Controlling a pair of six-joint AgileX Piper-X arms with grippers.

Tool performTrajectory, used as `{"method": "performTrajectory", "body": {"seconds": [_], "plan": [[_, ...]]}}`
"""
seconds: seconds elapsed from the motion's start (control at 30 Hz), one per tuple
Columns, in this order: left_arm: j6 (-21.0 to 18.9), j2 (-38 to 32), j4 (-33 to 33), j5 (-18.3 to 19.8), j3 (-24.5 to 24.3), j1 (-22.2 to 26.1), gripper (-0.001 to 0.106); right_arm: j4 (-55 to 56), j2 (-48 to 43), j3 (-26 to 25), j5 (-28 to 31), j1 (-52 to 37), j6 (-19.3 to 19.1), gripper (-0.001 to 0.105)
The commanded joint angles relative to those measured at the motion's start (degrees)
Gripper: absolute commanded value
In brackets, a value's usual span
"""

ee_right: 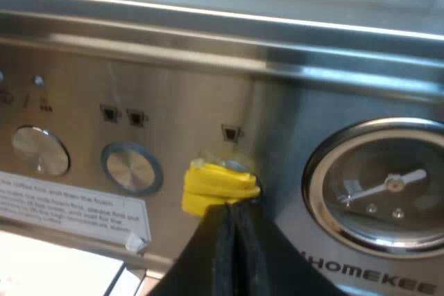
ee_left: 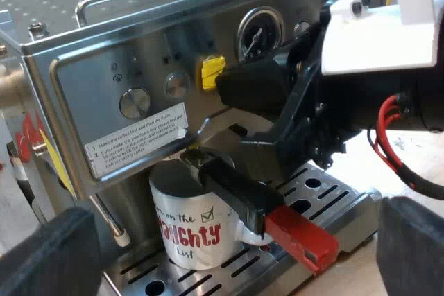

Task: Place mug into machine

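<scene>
- A pale tabletop (ee_left: pixel 357 164) shows beyond the silver espresso machine (ee_left: pixel 104 81), whose front fills the background in both views.
- The mug (ee_left: pixel 187 230), white with red lettering, stands upright on the slotted drip tray (ee_left: pixel 316 188), right under the metal holder locked into the machine's front. We judge the placing itself done.
- The holder's dark handle (ee_left: pixel 232 185) juts out over the mug's rim and ends in a red tip (ee_left: pixel 302 239). The mug's own handle sits just behind that tip.
- A thin steam pipe (ee_left: pixel 107 220) hangs down beside the mug on its other side.
- Our left gripper (ee_left: pixel 229 251) hangs in front of the mug, its two pads spread wide to either side and grasping nothing.
- Our right gripper (ee_right: pixel 232 240) has its fingers pressed together with nothing between them. Their tip is at the yellow-marked button (ee_right: pixel 218 185), near the round pressure dial (ee_right: pixel 388 185).
- What could go wrong, as we judge it:
  - If the left arm backs away at a slant, one spread pad could catch the red tip or the mug's handle and drag the mug off its spot under the holder.
  - A knock on the locked handle could twist the holder loose.
  - If the mug slides before the right fingers push the button, coffee would run onto the tray, not into the mug.
  - A push that slips off the yellow mark could hit a neighbouring round button (ee_right: pixel 130 168).
</scene>
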Motion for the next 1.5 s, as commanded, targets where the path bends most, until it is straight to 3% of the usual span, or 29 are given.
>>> {"method": "performTrajectory", "body": {"seconds": [0.03, 0.5, 0.77, 0.9, 0.97, 1.07, 1.13, 1.27, 1.4, 1.5], "plan": [[-0.6, 0.0, -0.2, 0.0, -0.6, -0.2, 0.081, 0.0, 0.7, -1.9, -2.1, -1.5, -0.9, 0.000], [-0.5, 0.0, -0.2, 0.0, -0.6, -0.2, 0.081, 15.0, -6.1, -1.7, 1.1, 5.7, 0.7, 0.000], [-0.5, 0.0, -0.2, 0.0, -0.6, -0.2, 0.081, 26.6, -12.8, -1.7, 0.9, 7.4, 8.3, 0.001], [-0.8, 0.0, -0.4, 0.0, -0.6, -0.2, 0.081, 29.5, -15.6, -1.7, 0.9, 7.4, 8.4, 0.021], [-1.1, 0.0, -0.6, 0.1, -0.6, -0.2, 0.081, 31.3, -17.4, -1.7, -1.2, 7.4, 8.2, 0.045], [-1.1, 0.0, -0.6, 0.8, -1.0, -0.2, 0.081, 32.7, -19.4, -1.7, -4.7, 7.4, 7.9, 0.065], [-2.0, 0.1, -0.6, 0.8, -1.4, -0.2, 0.081, 33.8, -20.4, -1.7, -6.3, 7.4, 7.7, 0.069], [-8.4, 2.2, -0.6, 0.8, -3.8, -0.2, 0.081, 36.4, -22.2, -1.7, -6.9, 6.6, 4.3, 0.070], [-8.4, 6.2, -0.6, -0.3, -7.1, 0.3, 0.081, 37.6, -23.9, -1.7, -8.0, 4.0, 3.5, 0.070], [-8.4, 10.6, -0.6, -1.1, -10.8, 2.7, 0.081, 37.7, -25.8, -1.7, -13.4, -0.7, 3.6, 0.070]]}}
